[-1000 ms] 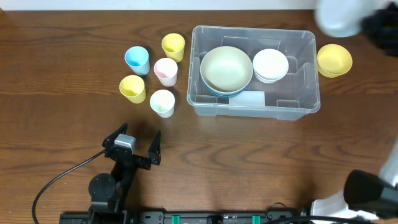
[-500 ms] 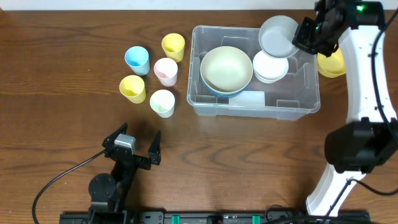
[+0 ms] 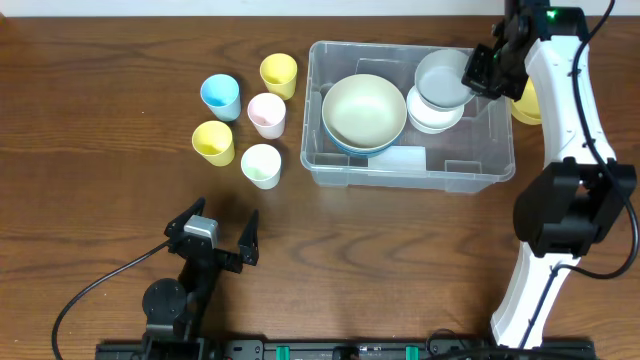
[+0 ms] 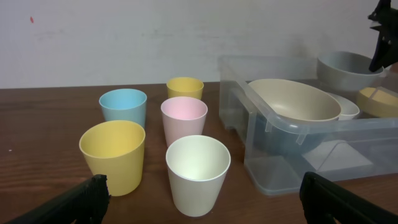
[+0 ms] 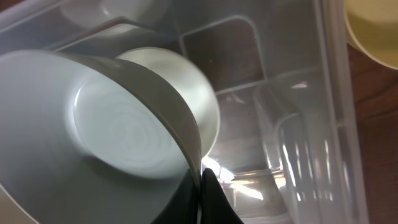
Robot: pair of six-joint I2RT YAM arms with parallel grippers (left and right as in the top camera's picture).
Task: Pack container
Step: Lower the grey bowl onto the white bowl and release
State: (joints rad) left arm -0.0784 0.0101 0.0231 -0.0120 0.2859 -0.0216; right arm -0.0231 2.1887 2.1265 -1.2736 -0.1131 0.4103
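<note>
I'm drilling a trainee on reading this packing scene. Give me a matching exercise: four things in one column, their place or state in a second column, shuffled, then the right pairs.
1 grey bowl
2 beige bowl
3 yellow bowl
4 left gripper

A open, holding nothing
B pinched by the right gripper over the container
C on the table, outside the container
D resting inside the container

Pairs: 1-B, 2-D, 3-C, 4-A
</note>
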